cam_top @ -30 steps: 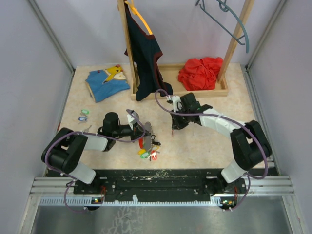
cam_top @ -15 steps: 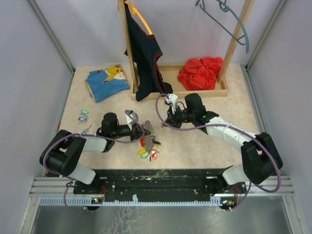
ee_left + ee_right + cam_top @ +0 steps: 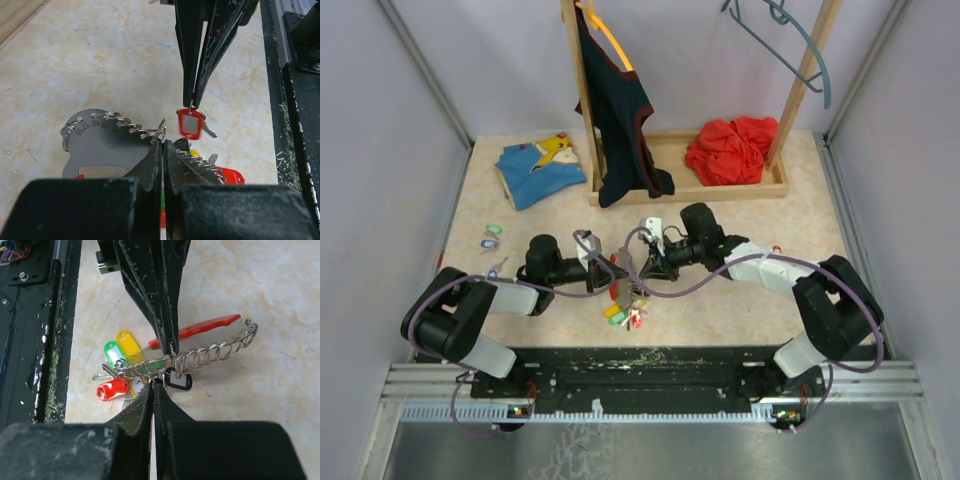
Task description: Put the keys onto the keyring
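Centrally | left gripper pinched shut on keyring | right gripper clamped red-tagged key | loose keys near table left edge

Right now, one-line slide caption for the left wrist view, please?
Left gripper pinches a keyring; right gripper dangles a red-tagged key close by.

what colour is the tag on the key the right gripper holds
Red. The tag shows best in the left wrist view.
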